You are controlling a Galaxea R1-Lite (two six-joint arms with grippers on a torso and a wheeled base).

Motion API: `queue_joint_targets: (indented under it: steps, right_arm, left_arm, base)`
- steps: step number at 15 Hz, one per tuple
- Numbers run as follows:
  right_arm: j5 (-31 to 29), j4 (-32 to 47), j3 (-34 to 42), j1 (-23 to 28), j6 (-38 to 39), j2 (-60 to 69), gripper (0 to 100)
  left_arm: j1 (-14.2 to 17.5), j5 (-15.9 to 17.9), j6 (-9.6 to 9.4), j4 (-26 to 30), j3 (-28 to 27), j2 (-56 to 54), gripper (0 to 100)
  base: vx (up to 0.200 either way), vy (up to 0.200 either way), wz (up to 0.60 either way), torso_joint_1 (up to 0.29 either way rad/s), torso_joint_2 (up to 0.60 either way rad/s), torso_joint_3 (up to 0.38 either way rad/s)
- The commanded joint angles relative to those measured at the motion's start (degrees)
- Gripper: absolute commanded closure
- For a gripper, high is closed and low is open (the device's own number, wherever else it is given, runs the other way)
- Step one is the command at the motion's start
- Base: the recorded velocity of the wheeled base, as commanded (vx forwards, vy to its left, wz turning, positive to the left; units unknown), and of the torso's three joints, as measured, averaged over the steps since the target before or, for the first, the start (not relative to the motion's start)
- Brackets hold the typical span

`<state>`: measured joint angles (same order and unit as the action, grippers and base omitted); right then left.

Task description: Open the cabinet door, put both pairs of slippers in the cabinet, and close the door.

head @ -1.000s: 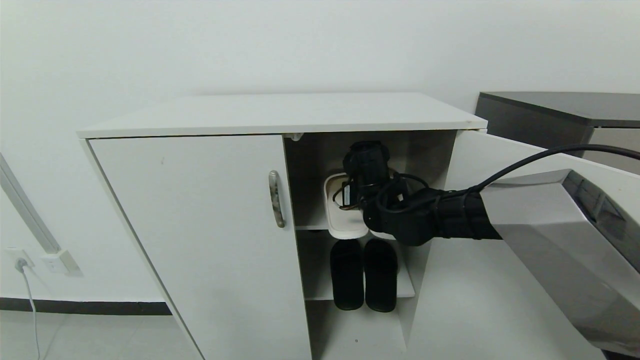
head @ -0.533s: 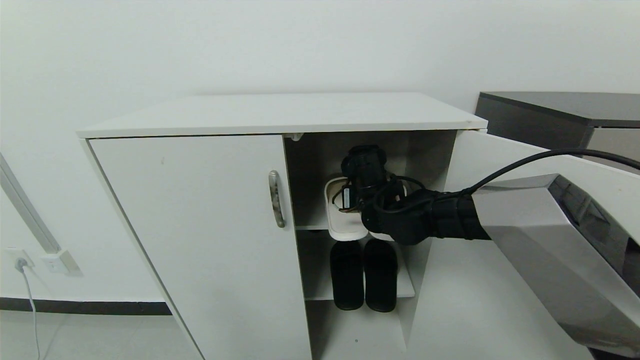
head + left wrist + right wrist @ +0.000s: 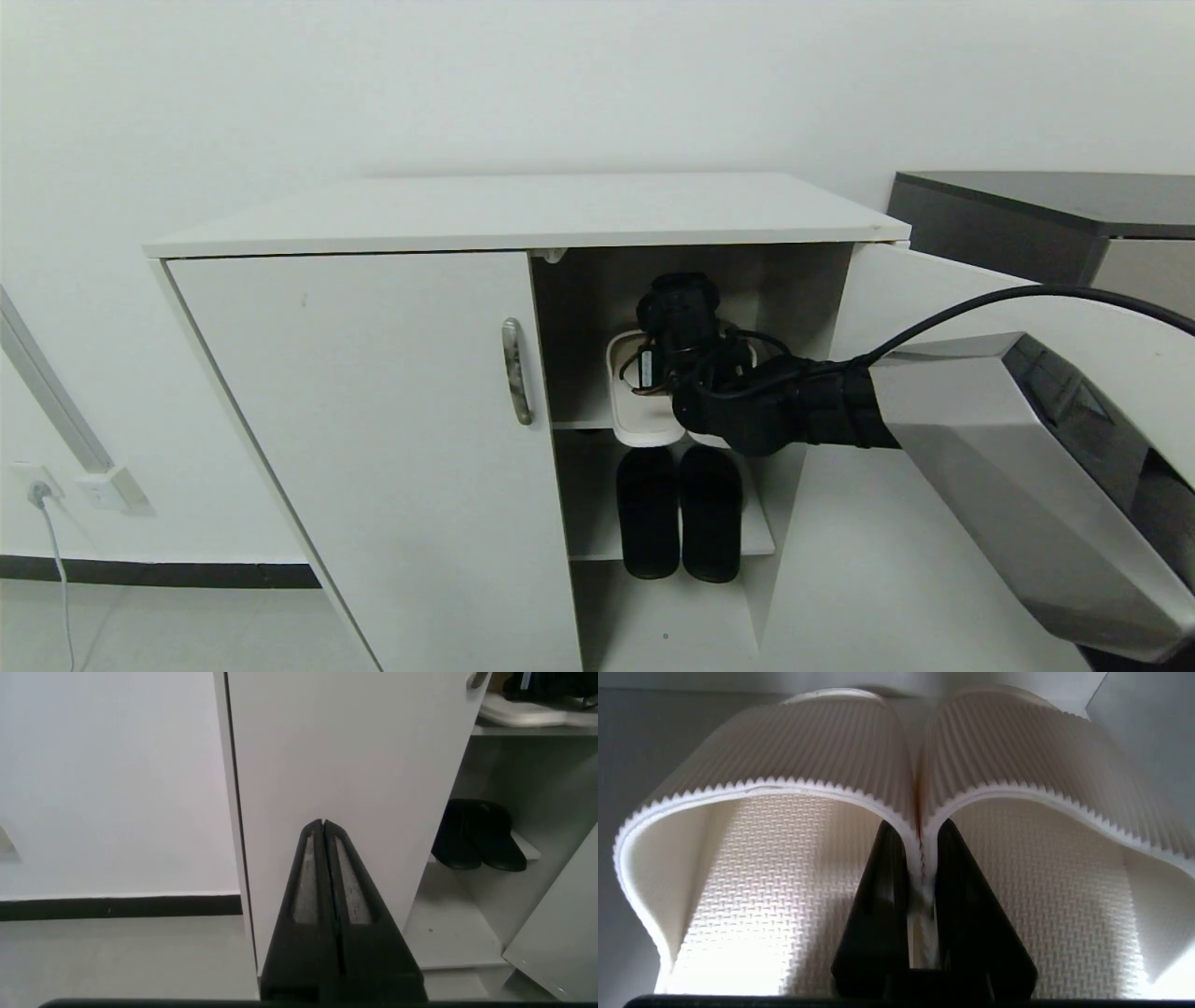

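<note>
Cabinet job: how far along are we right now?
Done: the right door is open and the black slippers sit on the lower shelf. In hand: the right tool is clamped on the white slippers at the upper shelf, their ends overhanging its edge. Left: release, withdraw, close the door.

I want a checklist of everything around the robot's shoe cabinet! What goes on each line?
Surface: cabinet top, flat and white.
Job's things: white slippers at the upper shelf, heels sticking out; black slippers side by side on the lower shelf; right door open, left door closed.
Clutter: nothing seen.
Grippers: right gripper pinches both white slippers' inner edges; left gripper shut, holding nothing, facing the left door.
Cables: black cable running to the right gripper; white cord from a wall socket.
Surroundings: white wall behind; grey unit at the right.
</note>
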<state>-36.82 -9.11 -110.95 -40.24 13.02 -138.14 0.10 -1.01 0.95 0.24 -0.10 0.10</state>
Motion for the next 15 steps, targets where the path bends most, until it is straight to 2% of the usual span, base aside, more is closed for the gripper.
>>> queue_joint_targets:
  steps: [1, 4, 5, 10, 15]
  right_arm:
    - [-0.1, -0.03, -0.24, 0.08, -0.01, -0.37, 100]
    - [-0.19, -0.03, -0.67, 0.08, -0.01, -0.81, 100]
    - [-0.36, -0.03, -0.85, 0.08, -0.1, -1.16, 0]
    - [-0.89, 0.05, 1.96, -0.36, 0.25, 0.59, 0]
    - [-1.33, -1.35, 16.02, -4.41, 2.27, 10.88, 0]
  left_arm:
    - [-0.01, -0.04, 0.02, 0.02, 0.01, -0.01, 100]
    - [-0.01, -0.04, 0.1, 0.02, 0.01, -0.01, 100]
    - [-0.01, -0.04, 0.02, 0.02, 0.01, -0.01, 100]
    - [0.08, -0.04, 0.02, 0.02, 0.01, -0.01, 100]
    - [-0.01, 0.05, 0.1, 0.02, 0.01, -0.01, 100]
  base:
    - [0.0, 0.0, 0.0, 0.0, 0.0, 0.0]
    - [0.0, 0.0, 0.0, 0.0, 0.0, 0.0]
    - [0.0, 0.0, 0.0, 0.0, 0.0, 0.0]
    - [0.0, 0.0, 0.0, 0.0, 0.0, 0.0]
    - [0.0, 0.0, 0.0, 0.0, 0.0, 0.0]
